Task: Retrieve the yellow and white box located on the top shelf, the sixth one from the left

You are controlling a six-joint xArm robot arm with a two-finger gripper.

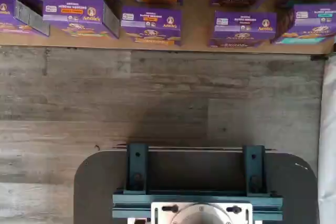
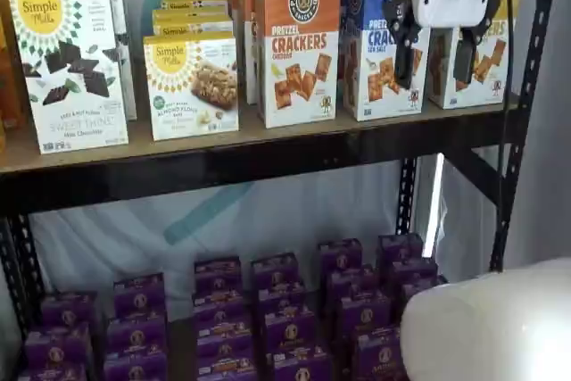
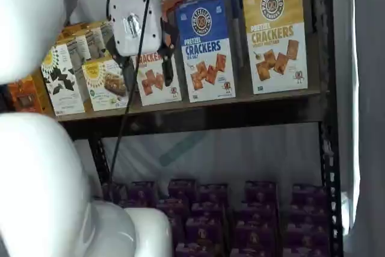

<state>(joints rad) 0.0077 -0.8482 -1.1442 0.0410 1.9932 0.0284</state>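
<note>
- Step in hand: approach. The end effector (image 2: 440, 40) hangs in front of the top shelf (image 2: 268, 153) and holds nothing; no contact with any carton is visible.
- End effector state: the two black fingers stand apart with a plain gap between them in a shelf view, so the jaws are spread wide and empty.
- Target location: the yellow and white box (image 3: 278, 35) stands upright at the right end of the top shelf, just beside the blue Pretzel Crackers carton (image 3: 205, 46). In both shelf views more cartons stand in rows behind the front ones.
- Relative position: in a shelf view the fingers overlap the blue carton and the yellow and white box (image 2: 477, 46), but the depth between fingers and cartons cannot be told from that view. In a shelf view the white body (image 3: 135, 19) appears before the orange carton (image 3: 157, 76), which suggests the end effector is short of the shelf front.
- Wrist view: it shows purple boxes (image 1: 151, 24) on the lower level and grey floor (image 1: 157, 98); the target is not in it.
- Next move, as judged: align the fingers to straddle the yellow and white box, advance until both fingers flank its sides, then close.
- Caution: the blue carton stands close by; a finger must pass between the two without pushing either.
</note>
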